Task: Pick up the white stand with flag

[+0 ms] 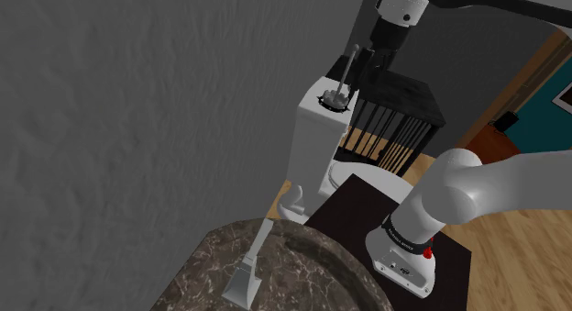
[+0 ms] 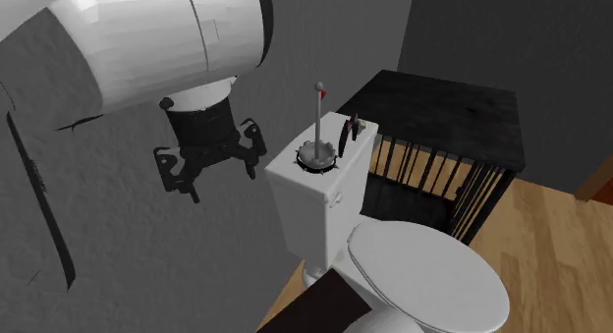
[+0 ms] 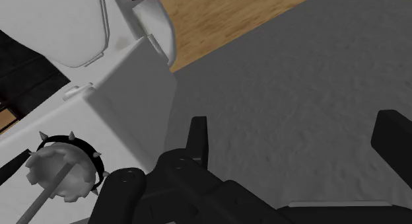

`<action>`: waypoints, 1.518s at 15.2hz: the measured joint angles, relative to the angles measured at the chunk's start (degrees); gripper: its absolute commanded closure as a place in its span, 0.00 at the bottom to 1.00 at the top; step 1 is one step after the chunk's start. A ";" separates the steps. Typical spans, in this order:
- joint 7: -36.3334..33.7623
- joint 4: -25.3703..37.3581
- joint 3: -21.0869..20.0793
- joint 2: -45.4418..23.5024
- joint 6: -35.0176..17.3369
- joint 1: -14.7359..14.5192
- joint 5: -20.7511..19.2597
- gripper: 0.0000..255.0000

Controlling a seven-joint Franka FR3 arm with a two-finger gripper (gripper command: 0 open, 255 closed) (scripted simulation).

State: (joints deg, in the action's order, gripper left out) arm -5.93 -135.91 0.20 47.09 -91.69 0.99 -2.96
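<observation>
Fingers [image 3: 198,135] of your gripper [image 3: 294,140] stand wide apart and clasp nothing; between them you see just the grey wall [image 3: 297,77]. The white stand [image 2: 316,156] sits upright on the toilet tank's lid [image 2: 288,165], nearer its end on your gripper's side and clear of both long edges. Its round pale base wears a dark ring of small spikes. A thin pole rises straight from the base to a small knob. Whether a flag hangs there, you cannot tell.

In the wrist view the base lies beside the gripper's body, outside the gap between the fingers and not touching either one. In the second exterior view your gripper hangs off the lid's end at that view's left, in front of the wall, apart from both tank and stand.

A small dark object [image 2: 350,133] rests at the lid's opposite end, near the corner by the black barred cabinet [image 2: 442,110]. The toilet seat cover [image 2: 422,272] is down, below the tank's front edge, and wooden floor [image 2: 555,233] shows beyond it.
</observation>
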 measured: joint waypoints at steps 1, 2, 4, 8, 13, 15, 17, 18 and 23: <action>0.00 0.00 0.00 0.00 0.00 0.00 0.00 0.00; 0.31 0.24 0.34 -0.53 -0.36 0.22 -0.40 0.00; 1.27 1.34 1.46 -2.79 -1.76 0.95 -1.65 0.00; 4.18 4.33 4.73 -8.33 -5.11 2.76 -4.73 0.00; 7.58 8.99 8.58 -15.22 -8.64 4.72 -7.73 0.00; 8.70 11.11 9.94 -18.18 -10.04 5.32 -8.55 0.00; 9.97 13.91 11.30 -21.25 -10.90 5.90 -9.18 0.00; 10.62 15.38 11.96 -22.71 -11.21 6.17 -9.42 0.00; 14.08 23.79 15.41 -31.41 -13.11 7.42 -9.73 0.00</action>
State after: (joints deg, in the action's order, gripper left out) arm 8.15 -112.12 15.61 15.69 -104.80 8.42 -12.69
